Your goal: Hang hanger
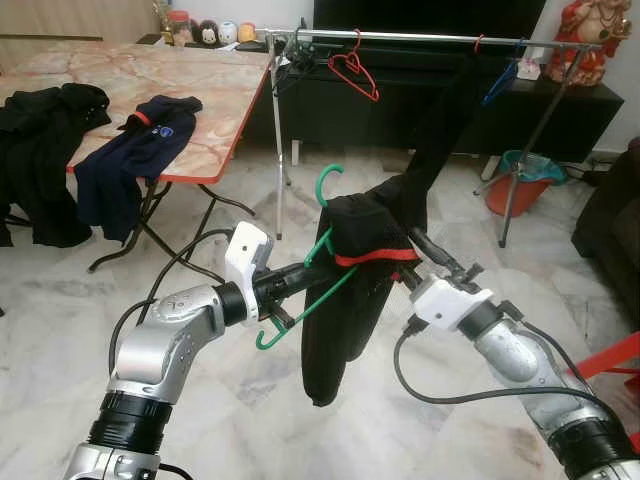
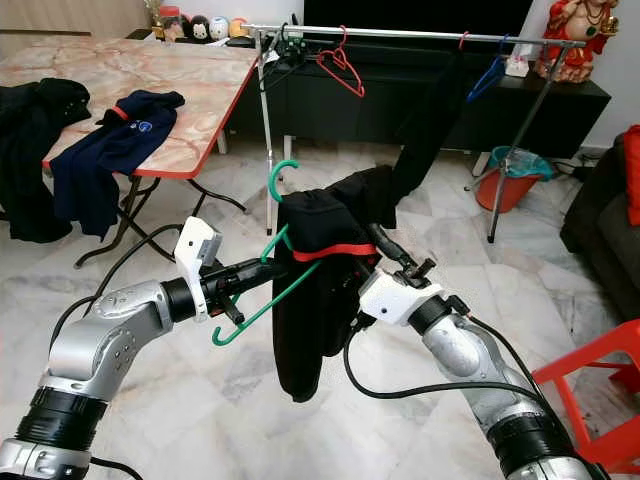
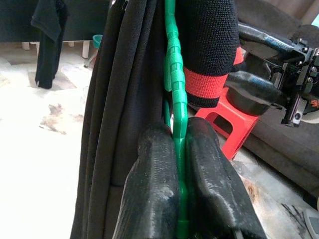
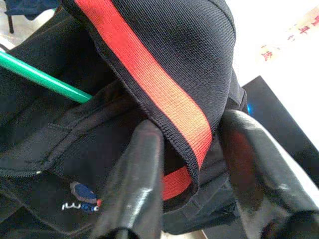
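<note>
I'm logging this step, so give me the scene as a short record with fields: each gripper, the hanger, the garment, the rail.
left gripper: fingers shut on the green hanger's bar
right gripper: fingers around the garment's red-trimmed collar, not closed
hanger: green, tilted, hook up, held between both arms
garment: black, draped over the hanger, hanging down
rail: ahead, beyond the arms, carrying red hangers
hung yet: no

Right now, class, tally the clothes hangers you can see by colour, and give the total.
Green hanger: 1, shut in the left gripper
Red hangers: 2, on the rail
Blue hanger: 1, on the rail
Total: at least 4
</note>
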Robot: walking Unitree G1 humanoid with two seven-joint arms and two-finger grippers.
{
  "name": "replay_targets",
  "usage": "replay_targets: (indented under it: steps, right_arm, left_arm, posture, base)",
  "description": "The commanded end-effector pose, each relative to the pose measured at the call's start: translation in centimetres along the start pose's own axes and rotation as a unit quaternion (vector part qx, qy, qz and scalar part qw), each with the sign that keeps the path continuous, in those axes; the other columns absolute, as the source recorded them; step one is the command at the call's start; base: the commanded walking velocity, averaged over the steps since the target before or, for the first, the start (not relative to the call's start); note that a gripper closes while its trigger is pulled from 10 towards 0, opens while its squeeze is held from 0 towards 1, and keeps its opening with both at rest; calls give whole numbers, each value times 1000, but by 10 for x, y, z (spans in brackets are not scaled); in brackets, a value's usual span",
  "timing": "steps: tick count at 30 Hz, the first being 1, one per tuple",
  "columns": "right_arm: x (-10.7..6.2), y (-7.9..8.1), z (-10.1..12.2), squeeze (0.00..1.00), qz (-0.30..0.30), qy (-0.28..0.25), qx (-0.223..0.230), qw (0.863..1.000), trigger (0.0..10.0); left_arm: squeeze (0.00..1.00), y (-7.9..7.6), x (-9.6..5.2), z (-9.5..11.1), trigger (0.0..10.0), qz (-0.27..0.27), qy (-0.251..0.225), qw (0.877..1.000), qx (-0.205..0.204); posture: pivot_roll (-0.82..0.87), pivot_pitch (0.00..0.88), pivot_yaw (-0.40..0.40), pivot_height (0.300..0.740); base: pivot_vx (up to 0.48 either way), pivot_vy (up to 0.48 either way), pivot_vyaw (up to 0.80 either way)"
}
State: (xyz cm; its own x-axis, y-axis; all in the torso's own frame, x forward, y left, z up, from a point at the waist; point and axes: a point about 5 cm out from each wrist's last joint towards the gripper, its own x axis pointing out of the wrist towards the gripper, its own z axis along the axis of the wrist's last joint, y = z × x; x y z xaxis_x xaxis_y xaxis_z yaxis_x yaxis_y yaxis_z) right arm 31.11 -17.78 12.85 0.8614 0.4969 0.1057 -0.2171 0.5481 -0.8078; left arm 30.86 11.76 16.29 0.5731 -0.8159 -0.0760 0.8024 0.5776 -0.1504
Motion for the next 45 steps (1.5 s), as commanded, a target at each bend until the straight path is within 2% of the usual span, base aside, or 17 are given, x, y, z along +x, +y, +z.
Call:
replay_targets:
  steps: [1,11,18,23,28,29,30,31,35,40,45]
  right_arm:
    - [2,-1,1,0,5,-5,3,1000,0]
    - [6,-1,3,0,10,-9,3,1000,0]
    - [11,-6,6,0,1,-7,17,1000,0]
    - [21,-16,7,0,-17,7,41,999,0]
    - [36,-33,3,0,-44,46,70,996,0]
    - [38,-36,2,0,-50,51,81,994,4549]
    - [40,-38,2,0,-54,54,89,993,4549]
    - [43,-42,2,0,-56,63,109,990,10000]
    - [51,-49,0,0,-59,86,138,985,10000]
    - [63,-65,-4,0,-94,126,218,963,10000]
    - [71,-69,-1,0,-100,129,279,946,10000]
  left_arm:
    - [0,-8,3,10,10000,-19,-19,1000,16]
    - [0,-9,3,10,10000,-25,-21,999,15]
    - [0,-11,4,8,10000,-29,-17,999,17]
    - [0,-12,2,5,10000,-32,-3,999,37]
    - [0,-11,-1,-4,10000,-28,21,998,51]
    - [0,-11,-1,-6,10000,-26,24,998,52]
    - [0,-11,-1,-6,10000,-26,26,998,52]
    - [0,-11,-2,-8,10000,-25,29,998,52]
    - [0,-11,-4,-11,10000,-25,37,998,54]
    - [0,-10,-7,-15,10000,-21,48,997,63]
    - [0,-10,-8,-18,10000,-21,59,996,68]
  posture:
    - [127,0,-38,740]
    - [126,0,-38,740]
    - [124,0,-37,740]
    - [126,0,-37,740]
    - [128,0,-38,740]
    - [129,0,-39,740]
    - [129,0,-39,740]
    - [129,0,-39,740]
    - [131,0,-40,740]
    - [133,0,-43,740]
    - [137,0,-45,740]
  base:
    - [0,0,0]
    - [0,0,0]
    - [0,0,0]
    - [0,0,0]
    - [0,0,0]
    - [0,0,0]
    - [0,0,0]
    - [0,0,0]
    - [0,0,0]
    - [0,0,0]
    - [0,0,0]
